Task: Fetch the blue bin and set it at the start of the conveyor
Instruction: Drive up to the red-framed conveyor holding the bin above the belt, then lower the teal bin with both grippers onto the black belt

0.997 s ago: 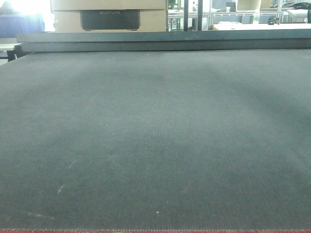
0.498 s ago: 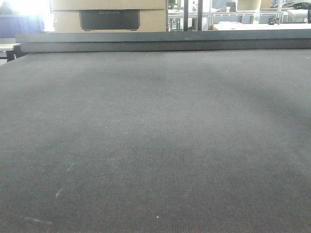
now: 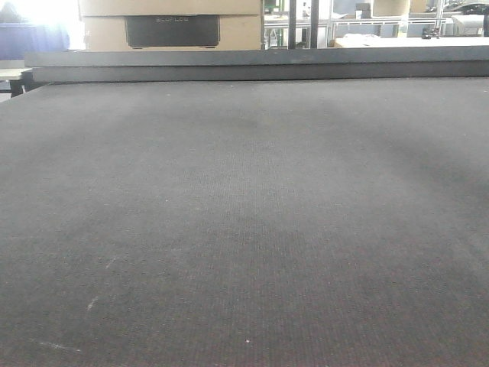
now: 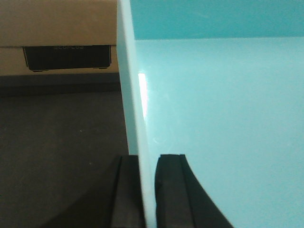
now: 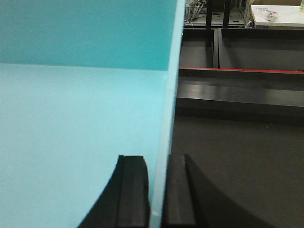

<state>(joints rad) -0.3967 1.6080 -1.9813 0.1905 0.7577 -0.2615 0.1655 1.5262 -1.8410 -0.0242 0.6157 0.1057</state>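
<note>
Tools clamping blue bin (image 4: 213, 118) walls: left tool (image 4: 148, 190), right tool (image 5: 156, 190).
Lower evenly (bin level) onto belt (image 3: 244, 229), past near edge.

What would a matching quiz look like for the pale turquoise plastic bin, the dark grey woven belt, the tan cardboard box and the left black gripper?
1. pale turquoise plastic bin
2. dark grey woven belt
3. tan cardboard box
4. left gripper

A. beyond the belt's far edge
B. shut on a thin wall
C. held by its side walls
D. fills most of the front view

Pairs: 1-C, 2-D, 3-A, 4-B.
</note>
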